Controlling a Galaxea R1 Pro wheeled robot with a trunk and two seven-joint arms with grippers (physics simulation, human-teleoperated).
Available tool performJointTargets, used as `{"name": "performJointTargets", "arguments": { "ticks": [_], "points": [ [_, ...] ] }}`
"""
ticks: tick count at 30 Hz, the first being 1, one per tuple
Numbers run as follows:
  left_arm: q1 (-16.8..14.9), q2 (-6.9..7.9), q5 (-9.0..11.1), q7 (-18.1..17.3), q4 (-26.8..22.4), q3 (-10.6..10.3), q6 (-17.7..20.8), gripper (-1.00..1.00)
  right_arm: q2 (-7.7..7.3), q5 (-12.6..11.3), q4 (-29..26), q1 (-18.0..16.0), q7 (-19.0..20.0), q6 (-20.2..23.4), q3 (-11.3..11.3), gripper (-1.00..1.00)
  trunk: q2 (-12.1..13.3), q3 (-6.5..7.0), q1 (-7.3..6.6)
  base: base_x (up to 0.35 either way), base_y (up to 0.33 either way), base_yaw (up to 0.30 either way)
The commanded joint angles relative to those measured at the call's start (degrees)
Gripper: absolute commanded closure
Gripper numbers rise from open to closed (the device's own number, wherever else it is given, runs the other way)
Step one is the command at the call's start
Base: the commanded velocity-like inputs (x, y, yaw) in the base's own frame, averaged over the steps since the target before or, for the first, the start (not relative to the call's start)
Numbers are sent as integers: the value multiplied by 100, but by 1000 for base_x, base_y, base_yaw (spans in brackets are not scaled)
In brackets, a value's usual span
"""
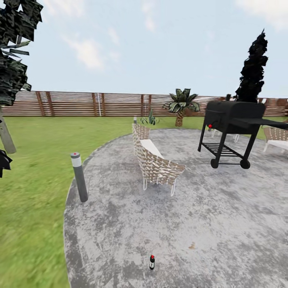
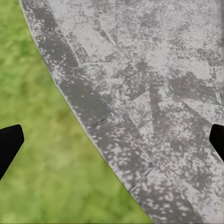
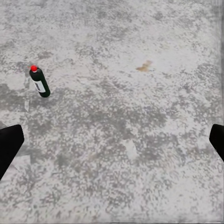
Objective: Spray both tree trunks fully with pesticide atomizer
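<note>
head view looks over a round patio of grey mottled stone-like paving (image 1: pixel 208 224) whose curved edge meets a wide green lawn (image 1: pixel 36 168). one tiny dark green bottle with a red top (image 1: pixel 152 262) stands upright on the paving near the bottom of this view, well apart from the furniture. it carries a small pale label, but any writing on it is too small to read. no other lettering can be made out anywhere.

counted on and around the patio: one woven wicker bench on thin white legs (image 1: pixel 154 160), one black barrel grill on a wheeled stand (image 1: pixel 234 128), one grey bollard lamp post (image 1: pixel 79 177) at the paving's edge with a second, smaller one (image 1: pixel 135 119) behind the bench, and part of another wicker seat (image 1: pixel 277 138) at the right edge. a brown horizontal-slat wooden fence (image 1: pixel 80 104) closes the lawn. before it stand one small palm plant (image 1: pixel 181 105) and one black-foliaged conifer (image 1: pixel 252 70); a dark-leaved tree (image 1: pixel 14 60) fills the left edge.

right wrist view shows the bottle (image 3: pixel 40 82) standing tilted in the picture on the paving (image 3: pixel 140 140), apart from the right gripper (image 3: pixel 112 142), whose two black fingertips are spread wide at the picture's edges. left wrist view shows the left gripper (image 2: pixel 112 142) spread just as wide over the paving's curved edge (image 2: pixel 93 116), grass beside it.
</note>
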Motion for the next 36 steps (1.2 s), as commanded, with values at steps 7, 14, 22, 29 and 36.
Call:
{"name": "performJointTargets", "arguments": {
  "ticks": [7, 14, 22, 29, 36],
  "points": [
    [-4, 2, 24, 6, 4, -8, -15, -100, 0, 1, 5, -5, -2, -18, -1, -100, -3, -6, 0, 1, 302, -300],
    [-3, 1, 24, 6, 4, -8, -18, -100, 0, 1, 5, -5, -2, -18, -2, -100, -3, -6, 0, 0, 303, -300],
    [-5, 2, 16, 6, 4, -8, -15, -100, 0, 1, 5, -5, -2, -18, -1, -100, -3, -6, 0, 0, 304, -300],
    [-7, 1, 16, 6, 4, -8, -11, -100, 0, 2, 5, -5, -2, -18, -1, -100, -3, -6, 0, 0, 304, -300],
    [-4, 1, 16, 6, 4, -8, -13, -100, 0, 2, 5, -5, -2, -18, -2, -100, -3, -6, 0, 0, 304, -300]
  ]
}}
